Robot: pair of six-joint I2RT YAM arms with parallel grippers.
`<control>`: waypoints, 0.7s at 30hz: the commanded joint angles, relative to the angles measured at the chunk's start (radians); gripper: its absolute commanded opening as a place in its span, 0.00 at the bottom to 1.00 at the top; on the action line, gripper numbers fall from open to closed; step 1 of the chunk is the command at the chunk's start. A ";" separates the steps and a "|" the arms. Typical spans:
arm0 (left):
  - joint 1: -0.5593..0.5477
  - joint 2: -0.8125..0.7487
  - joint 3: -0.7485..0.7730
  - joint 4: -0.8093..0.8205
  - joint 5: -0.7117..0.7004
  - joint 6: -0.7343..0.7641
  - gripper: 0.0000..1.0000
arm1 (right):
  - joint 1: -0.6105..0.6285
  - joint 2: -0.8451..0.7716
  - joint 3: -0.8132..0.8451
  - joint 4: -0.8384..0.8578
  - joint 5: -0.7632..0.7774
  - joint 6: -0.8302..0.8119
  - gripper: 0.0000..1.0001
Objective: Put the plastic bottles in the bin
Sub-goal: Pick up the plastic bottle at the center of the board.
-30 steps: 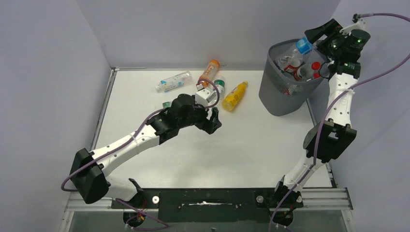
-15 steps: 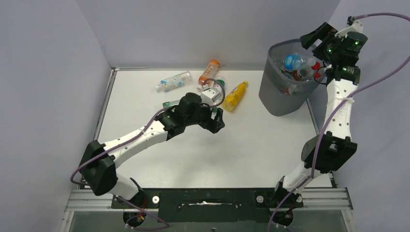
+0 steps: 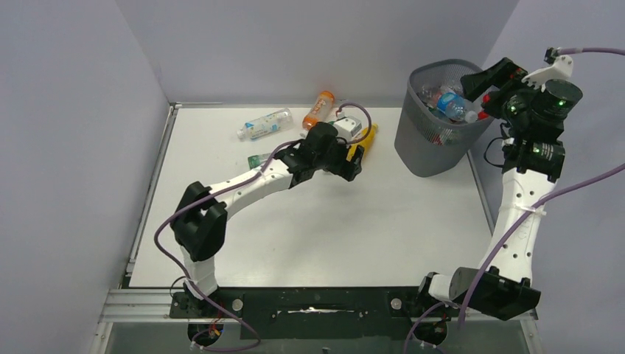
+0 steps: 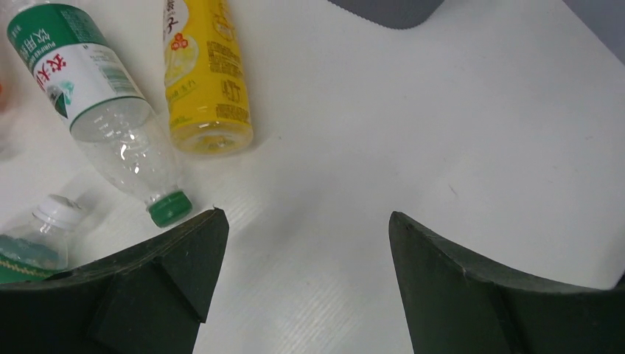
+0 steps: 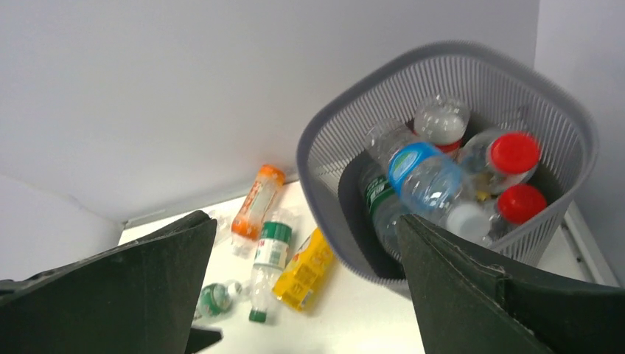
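Upright grey mesh bin (image 3: 431,144) holds several bottles (image 3: 451,105); others lie scattered leftward.

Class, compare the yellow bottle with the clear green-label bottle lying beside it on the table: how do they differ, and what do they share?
Colour: the yellow bottle is opaque yellow; the green-label bottle is clear plastic. Direction: in the left wrist view the yellow bottle shows its base, the green-label bottle its green cap. Shared: both lie on their sides on the white table, outside the bin.
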 commanded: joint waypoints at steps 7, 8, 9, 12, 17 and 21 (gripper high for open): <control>0.024 0.281 0.244 0.102 -0.124 0.143 0.81 | 0.005 -0.142 -0.169 -0.013 -0.155 0.011 1.00; 0.030 0.298 0.253 0.120 -0.124 0.151 0.81 | 0.006 -0.151 -0.176 -0.020 -0.160 0.007 1.00; 0.038 0.314 0.261 0.138 -0.117 0.160 0.81 | 0.007 -0.158 -0.183 -0.027 -0.165 0.003 1.00; 0.054 0.340 0.279 0.188 -0.101 0.180 0.81 | 0.007 -0.180 -0.202 -0.042 -0.178 -0.009 1.00; 0.060 0.381 0.315 0.243 -0.084 0.219 0.81 | 0.008 -0.195 -0.222 -0.058 -0.197 -0.023 1.00; 0.061 0.415 0.336 0.260 -0.069 0.230 0.81 | 0.008 -0.197 -0.227 -0.061 -0.202 -0.028 1.00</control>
